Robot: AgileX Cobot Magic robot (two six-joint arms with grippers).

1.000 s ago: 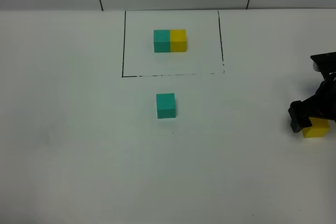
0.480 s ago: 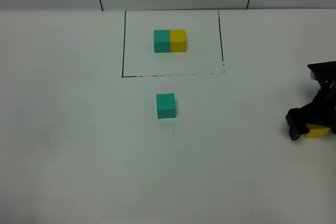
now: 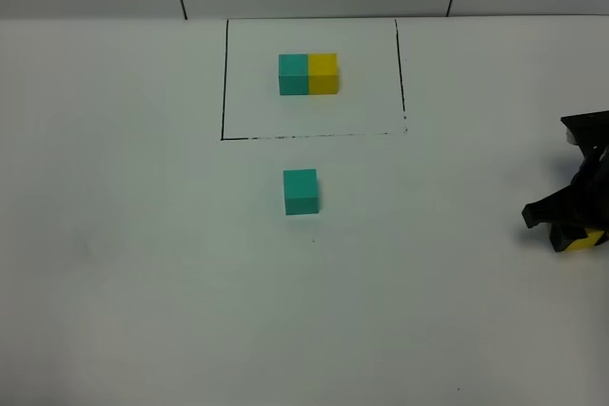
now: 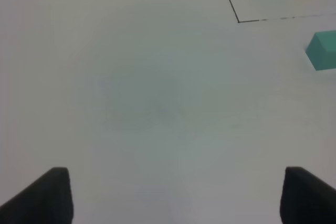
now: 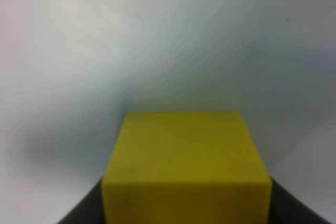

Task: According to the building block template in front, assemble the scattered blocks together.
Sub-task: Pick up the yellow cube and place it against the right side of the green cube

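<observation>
Right gripper [image 3: 574,225] clamps the yellow cube [image 5: 186,161], fingers pressed to its sides; left gripper [image 4: 170,198], well away from that cube, hangs spread wide.

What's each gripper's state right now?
Left gripper: open, empty.
Right gripper: closed on the small matte yellow cube.

You see the high view evenly and brightly lit: the teal cube [image 3: 300,191] has a lighter top than front and throws only a faint shadow on the white table [image 3: 143,282]. Your left wrist picture is soft and hazy. Your right wrist picture is blurred throughout, with the yellow cube [image 5: 186,166] out of focus and a grey shadow smeared beside it.
</observation>
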